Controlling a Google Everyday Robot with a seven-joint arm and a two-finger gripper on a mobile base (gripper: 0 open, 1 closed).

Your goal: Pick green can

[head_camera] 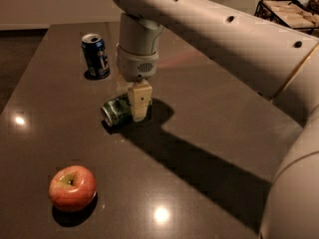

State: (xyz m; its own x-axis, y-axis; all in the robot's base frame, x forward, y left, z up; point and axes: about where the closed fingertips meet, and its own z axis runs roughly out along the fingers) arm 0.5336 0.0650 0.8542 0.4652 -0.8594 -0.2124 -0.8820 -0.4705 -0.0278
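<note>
The green can (114, 112) lies on its side on the dark table (209, 148), its silver end facing front left. My gripper (138, 108) hangs straight down from the big white arm and sits at the can's right end, covering that part of it. The can rests on the table.
A dark blue can (95, 55) stands upright at the back left. A red apple (73, 187) lies at the front left. A wire rack (294, 14) with pale objects stands at the back right. The arm casts a wide shadow across the table's right half.
</note>
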